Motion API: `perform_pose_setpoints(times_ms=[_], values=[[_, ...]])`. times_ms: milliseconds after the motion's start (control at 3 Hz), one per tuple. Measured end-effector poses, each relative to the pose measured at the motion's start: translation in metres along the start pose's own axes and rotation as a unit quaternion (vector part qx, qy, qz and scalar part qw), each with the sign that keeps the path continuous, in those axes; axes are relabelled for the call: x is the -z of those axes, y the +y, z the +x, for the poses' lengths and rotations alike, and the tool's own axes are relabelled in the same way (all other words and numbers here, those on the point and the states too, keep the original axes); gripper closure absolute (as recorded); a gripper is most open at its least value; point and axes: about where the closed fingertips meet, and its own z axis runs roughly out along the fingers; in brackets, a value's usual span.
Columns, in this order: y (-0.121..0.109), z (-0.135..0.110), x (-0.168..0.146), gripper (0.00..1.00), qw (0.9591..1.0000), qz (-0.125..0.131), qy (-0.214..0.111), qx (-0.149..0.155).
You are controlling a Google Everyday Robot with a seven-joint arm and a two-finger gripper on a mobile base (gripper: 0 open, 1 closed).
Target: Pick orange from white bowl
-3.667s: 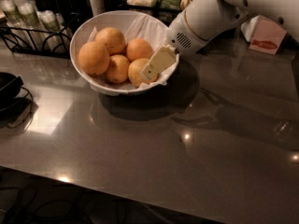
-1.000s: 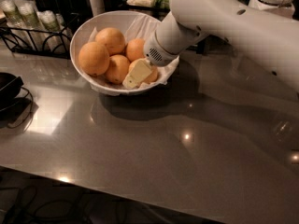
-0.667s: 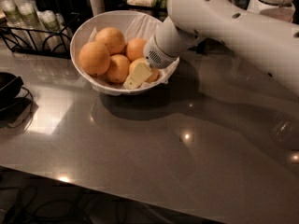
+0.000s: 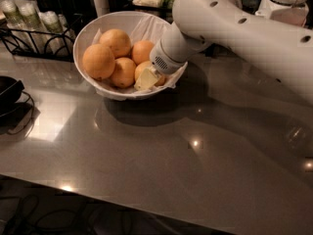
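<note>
Grey counter [image 4: 146, 170]: carries everything in view; one of it.
Robot arm [image 4: 244, 28]: one white arm, reaching in from the right and angling down into the bowl.
White bowl [image 4: 79, 40]: one, at the back of the counter, lined with crumpled white paper [image 4: 146, 26].
Black wire rack [image 4: 34, 38]: one, behind and left of the bowl, holding small bottles too dim to count.
Black dish [image 4: 7, 89]: one, at the left edge, well apart from the bowl.
Oranges: five, all inside the bowl and packed touching; the largest orange [image 4: 98, 61] is on the left.
The orange [image 4: 143, 67]: the pale one at the bowl's front right, against its neighbours and partly hidden by the gripper.
Gripper [image 4: 145, 80]: one, down inside the bowl and touching the pale orange's near side.
Grip: I cannot tell whether it is closed on the fruit.
Done: the reach into the bowl looks complete, with the gripper at the right fruit.
Left: by my judgement, securing the hold, then lifting the orange over the rim.
</note>
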Motion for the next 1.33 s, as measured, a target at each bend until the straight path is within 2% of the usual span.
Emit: perform_pose_setpoints(times_ms=[667, 1000, 1333], values=[[0.0000, 0.0000, 0.0000, 0.90, 1.0000, 0.000, 0.000, 0.000], [0.0001, 0.0000, 0.0000, 1.00, 1.0000, 0.000, 0.000, 0.000], [0.0001, -0.0001, 0.0001, 1.00, 1.0000, 0.000, 0.000, 0.000]])
